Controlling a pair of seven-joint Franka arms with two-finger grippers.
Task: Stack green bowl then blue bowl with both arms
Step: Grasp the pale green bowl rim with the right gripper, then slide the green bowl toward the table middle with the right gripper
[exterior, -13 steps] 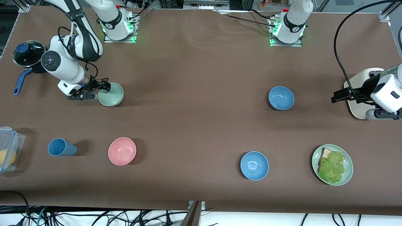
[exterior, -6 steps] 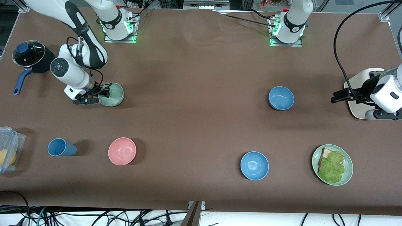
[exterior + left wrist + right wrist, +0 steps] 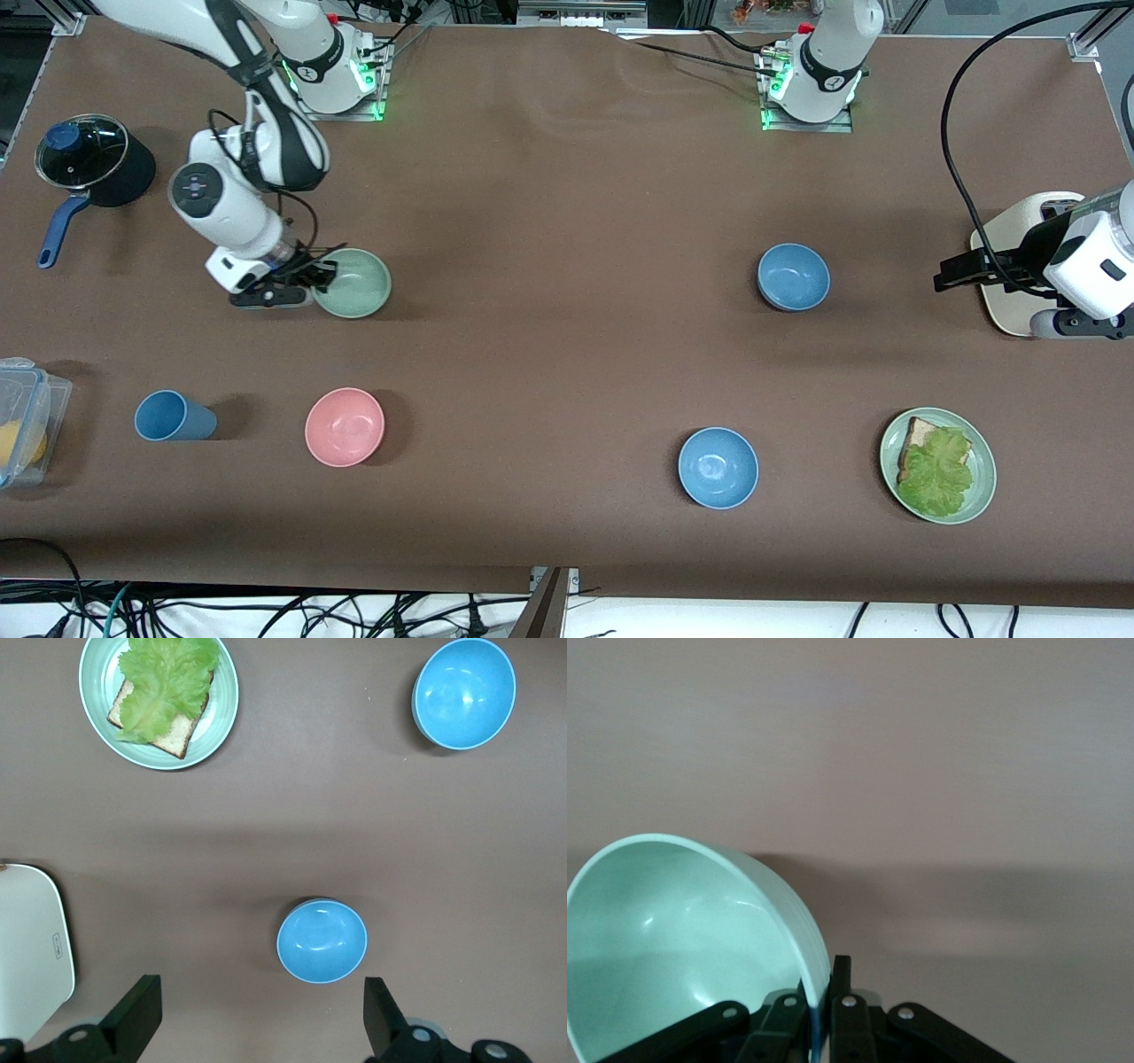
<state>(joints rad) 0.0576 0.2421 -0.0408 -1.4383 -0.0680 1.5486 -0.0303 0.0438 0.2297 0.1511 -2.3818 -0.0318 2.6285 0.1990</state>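
right gripper (image 3: 321, 282) pinching green bowl (image 3: 354, 283) rim, up over tabletop (image 3: 567, 372) near pot (image 3: 89, 164); left gripper (image 3: 952, 270) spread wide, waiting by white board (image 3: 1005, 301); blue bowl (image 3: 793, 276) sitting near it

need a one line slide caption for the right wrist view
Right gripper pinching the rim of the green bowl, tilted above the brown table.

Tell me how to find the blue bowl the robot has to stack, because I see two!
Start at the green plate with toast and lettuce near the left arm's end of the table. Two blue bowls sit nearby; the blue bowl you want is the one farther from the front camera. It is a duller, greyish blue, not the brighter sky-blue bowl.
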